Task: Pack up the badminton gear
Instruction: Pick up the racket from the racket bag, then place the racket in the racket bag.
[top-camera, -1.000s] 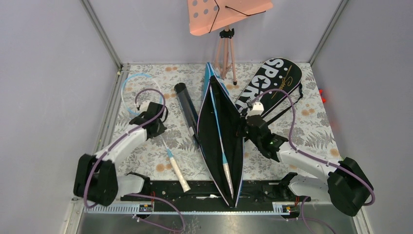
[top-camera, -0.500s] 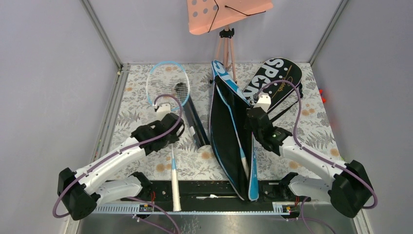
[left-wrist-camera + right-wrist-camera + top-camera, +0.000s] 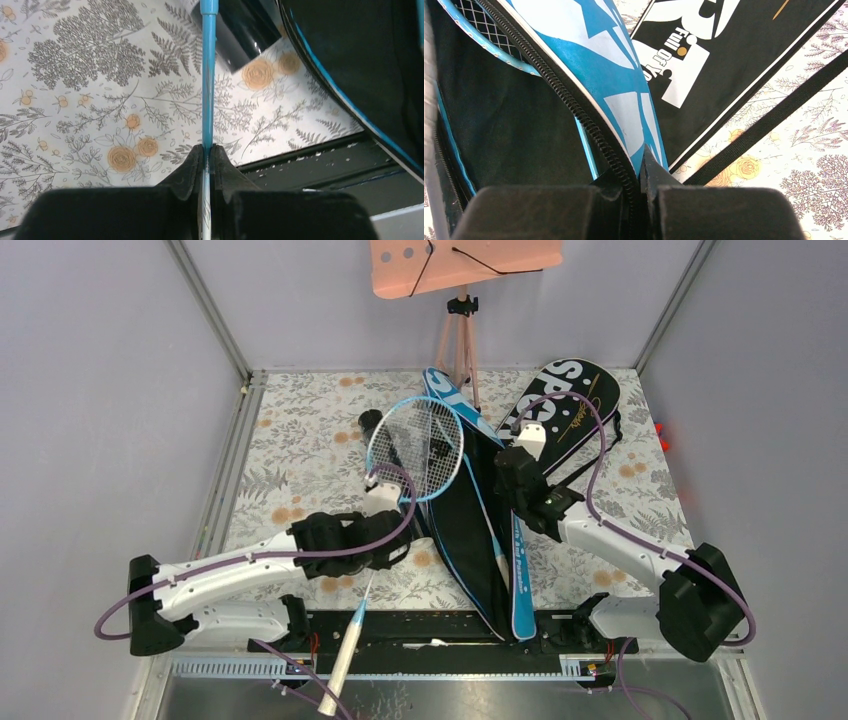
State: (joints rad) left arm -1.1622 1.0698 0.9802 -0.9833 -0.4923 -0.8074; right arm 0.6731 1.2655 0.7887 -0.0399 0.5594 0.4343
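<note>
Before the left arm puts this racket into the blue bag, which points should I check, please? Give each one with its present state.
1. Left gripper grips the racket by its shaft: ok, shut on it.
2. Right gripper holds the bag by its edge: ok, shut on the zipper edge.
3. Bag mouth open: ok, the dark inside shows from above.
4. Hoop in line with the mouth: not ok, it hangs partly over the tube, left of the mouth.
5. Room inside the bag: cannot tell.
</note>
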